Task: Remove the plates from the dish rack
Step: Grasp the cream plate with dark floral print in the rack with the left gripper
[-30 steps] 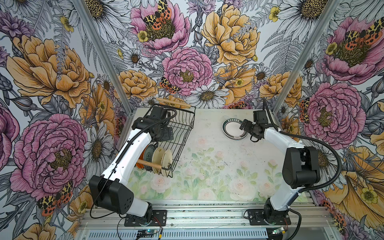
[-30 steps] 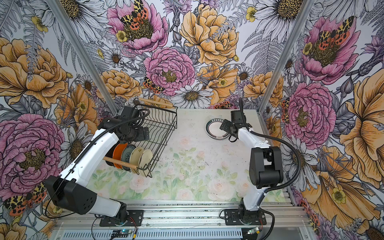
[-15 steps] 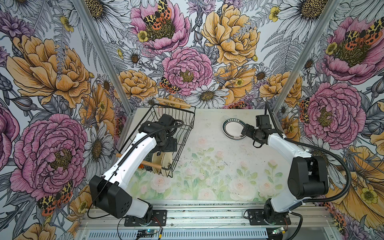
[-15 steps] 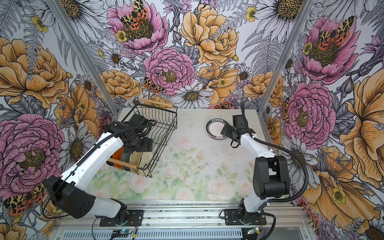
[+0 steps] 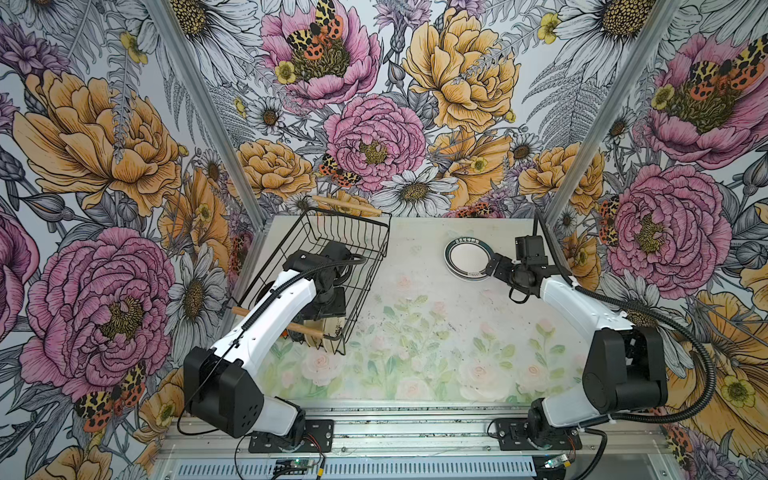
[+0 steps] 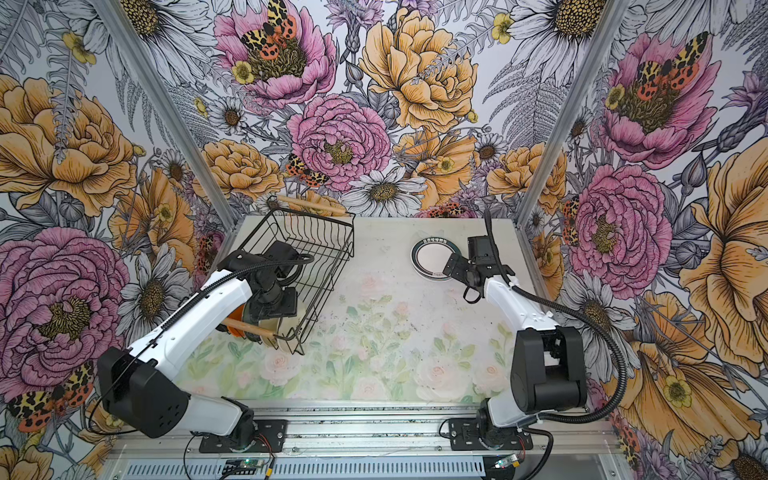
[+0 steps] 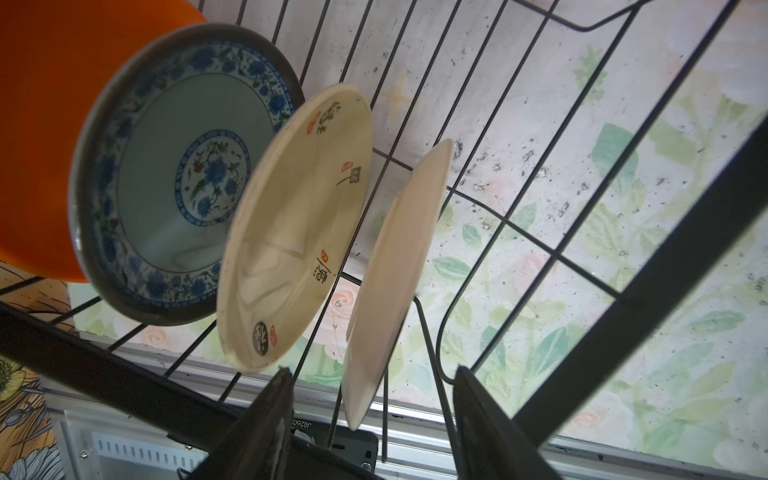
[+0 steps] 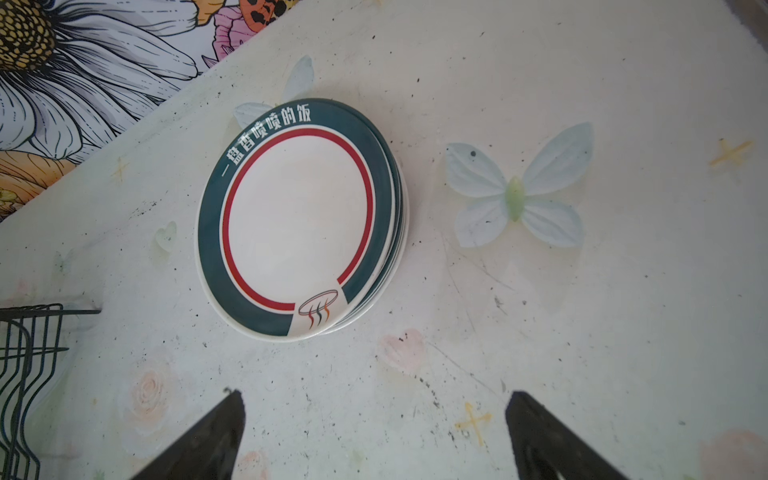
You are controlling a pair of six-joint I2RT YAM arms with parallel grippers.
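Note:
The black wire dish rack [image 5: 353, 220] [image 6: 316, 218] stands at the table's left. In the left wrist view several plates stand on edge in it: an orange one [image 7: 37, 124], a teal blue-patterned one [image 7: 166, 174], a cream one with printed characters [image 7: 291, 220] and a plain cream one [image 7: 399, 266]. My left gripper [image 7: 372, 370] [image 5: 327, 318] reaches into the rack, open. Its jaws straddle the plain cream plate's rim with a gap on each side. A stack of dark-rimmed white plates [image 5: 467, 257] [image 8: 297, 220] lies flat at the back right. My right gripper [image 8: 375, 395] [image 5: 492, 266] hangs open and empty beside it.
The rack has a wooden rod handle at its far end [image 5: 347, 205] and another at its near end [image 5: 299, 328], beside my left wrist. Flowered walls close in the table on three sides. An aluminium rail [image 5: 415, 424] runs along the front edge.
My left gripper has moved toward the rack's near end, down over the standing plates, and its jaws have narrowed. My right gripper has drawn back a little from the stack, still open.

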